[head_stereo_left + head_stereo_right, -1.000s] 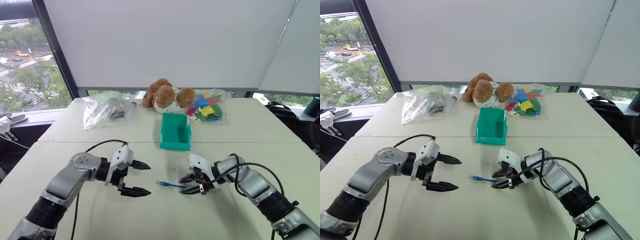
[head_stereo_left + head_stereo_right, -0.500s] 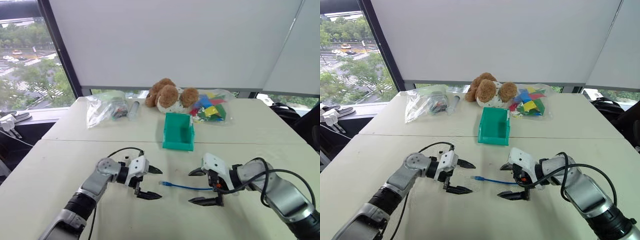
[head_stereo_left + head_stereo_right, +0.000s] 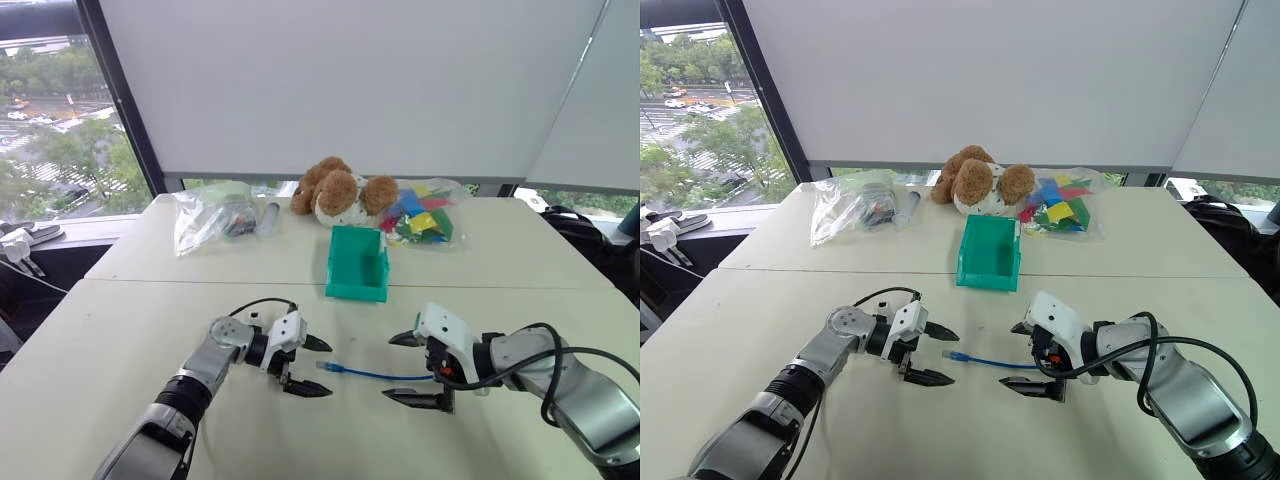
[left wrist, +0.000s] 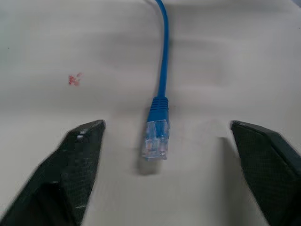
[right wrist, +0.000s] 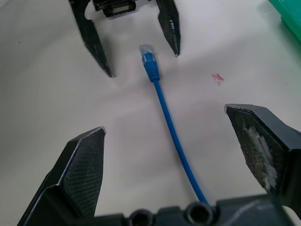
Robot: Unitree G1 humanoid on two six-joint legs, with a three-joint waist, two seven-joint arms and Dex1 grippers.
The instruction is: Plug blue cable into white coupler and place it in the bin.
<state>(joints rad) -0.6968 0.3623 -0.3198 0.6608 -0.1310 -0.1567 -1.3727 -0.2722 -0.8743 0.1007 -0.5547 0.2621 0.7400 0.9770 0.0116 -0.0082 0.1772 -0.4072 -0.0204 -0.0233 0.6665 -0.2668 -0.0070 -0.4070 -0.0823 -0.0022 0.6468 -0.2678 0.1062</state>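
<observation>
The blue cable [image 3: 378,375] lies flat on the pale table [image 3: 120,340], stretched between the two grippers and held by neither. The left gripper [image 3: 311,367] has its two black fingers spread apart, and the cable's clear plug [image 4: 154,139] sits on the tabletop in the gap between their tips, touching neither finger [image 4: 70,174]. From the plug the cord runs straight away from those fingers toward the right gripper [image 3: 405,369], whose fingers are spread wide, one on each side of the cord; its far end passes under that gripper's palm, clear of both pads [image 5: 77,174]. A small red mark [image 5: 217,77] shows on the table just beside the cord. The bin [image 3: 357,264], teal-green and standing upright, is beyond both sets of fingertips, well apart from them, with a teddy bear [image 3: 337,190] and clear bags [image 3: 210,215] behind it.
</observation>
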